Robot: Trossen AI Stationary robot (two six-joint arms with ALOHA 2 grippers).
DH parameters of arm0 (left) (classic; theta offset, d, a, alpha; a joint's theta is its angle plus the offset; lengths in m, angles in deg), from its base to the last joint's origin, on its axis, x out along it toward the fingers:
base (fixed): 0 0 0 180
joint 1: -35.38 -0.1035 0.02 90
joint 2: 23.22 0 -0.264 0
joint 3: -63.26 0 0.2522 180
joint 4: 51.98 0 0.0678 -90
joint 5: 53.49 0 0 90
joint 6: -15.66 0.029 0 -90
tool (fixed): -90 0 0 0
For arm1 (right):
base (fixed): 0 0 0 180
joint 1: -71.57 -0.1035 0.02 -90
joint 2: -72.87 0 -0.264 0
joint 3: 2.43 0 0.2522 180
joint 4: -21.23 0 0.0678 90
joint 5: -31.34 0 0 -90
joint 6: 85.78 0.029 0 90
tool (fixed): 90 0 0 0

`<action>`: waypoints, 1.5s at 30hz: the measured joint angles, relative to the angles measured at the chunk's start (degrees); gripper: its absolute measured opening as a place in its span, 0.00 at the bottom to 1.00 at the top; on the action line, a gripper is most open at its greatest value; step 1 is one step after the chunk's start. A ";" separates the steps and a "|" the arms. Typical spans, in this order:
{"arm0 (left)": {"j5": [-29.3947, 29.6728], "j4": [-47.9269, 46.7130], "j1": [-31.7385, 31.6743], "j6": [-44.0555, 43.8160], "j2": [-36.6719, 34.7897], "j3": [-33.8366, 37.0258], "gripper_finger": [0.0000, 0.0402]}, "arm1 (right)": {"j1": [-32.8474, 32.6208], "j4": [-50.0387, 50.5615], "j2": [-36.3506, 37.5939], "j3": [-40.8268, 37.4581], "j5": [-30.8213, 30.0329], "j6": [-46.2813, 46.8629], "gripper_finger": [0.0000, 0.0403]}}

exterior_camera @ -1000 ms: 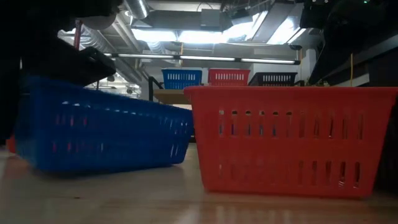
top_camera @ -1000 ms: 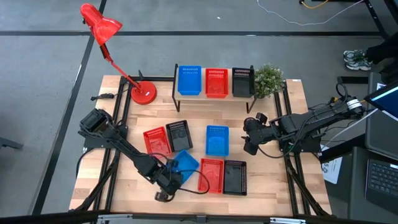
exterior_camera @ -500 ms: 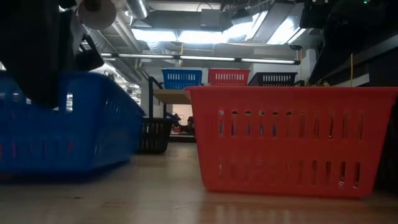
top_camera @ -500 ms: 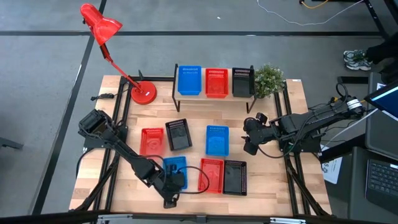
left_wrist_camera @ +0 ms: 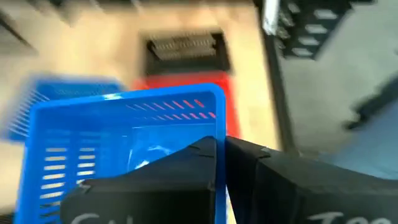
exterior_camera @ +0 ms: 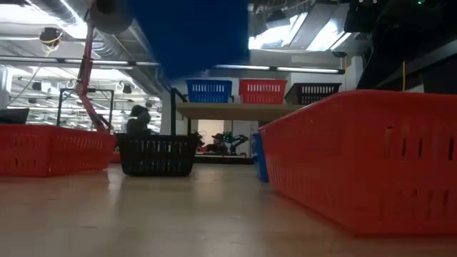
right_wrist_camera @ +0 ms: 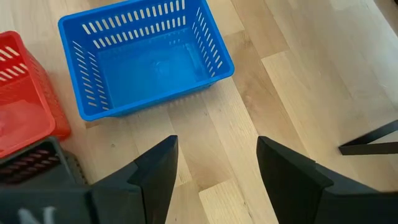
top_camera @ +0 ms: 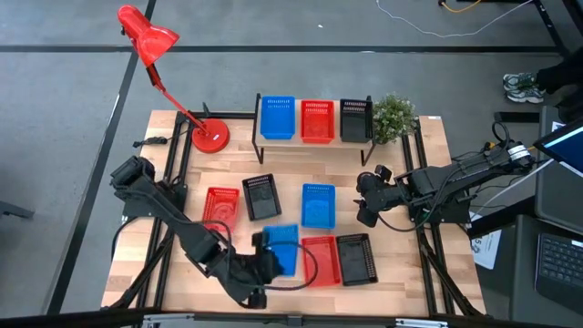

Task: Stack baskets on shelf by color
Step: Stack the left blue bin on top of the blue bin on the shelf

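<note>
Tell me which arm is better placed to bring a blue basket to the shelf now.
Left. Its pincer is shut on a blue basket, lifted off the table. The right pincer is open and empty.

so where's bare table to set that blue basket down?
Free: the strip between shelf and the middle row, and the left front corner below the red basket. Crowded: front row, where the left gripper holds the blue basket in the air near the red and black ones.

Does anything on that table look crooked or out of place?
Yes. One blue basket is off the table, pinched at its rim by the left gripper; the red basket and black basket beside it sit askew.
</note>
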State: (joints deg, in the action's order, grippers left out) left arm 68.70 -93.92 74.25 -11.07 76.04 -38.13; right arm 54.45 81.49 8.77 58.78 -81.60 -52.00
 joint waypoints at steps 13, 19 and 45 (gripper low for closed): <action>17.84 -43.94 -14.49 18.87 -0.11 -23.74 0.00 | 0.02 0.01 0.02 0.00 -1.48 -0.93 0.54; 10.85 -54.90 -32.65 31.97 -0.07 -33.02 0.00 | 0.02 -0.03 0.01 0.00 -1.49 -2.45 0.54; -23.55 -34.50 -62.42 52.88 0.17 -23.94 0.00 | 0.00 -1.77 0.01 0.00 -1.59 -2.39 0.54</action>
State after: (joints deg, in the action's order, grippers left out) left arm 45.15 -128.42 11.83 41.81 76.21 -62.07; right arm 54.45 79.72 8.78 58.78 -83.19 -54.39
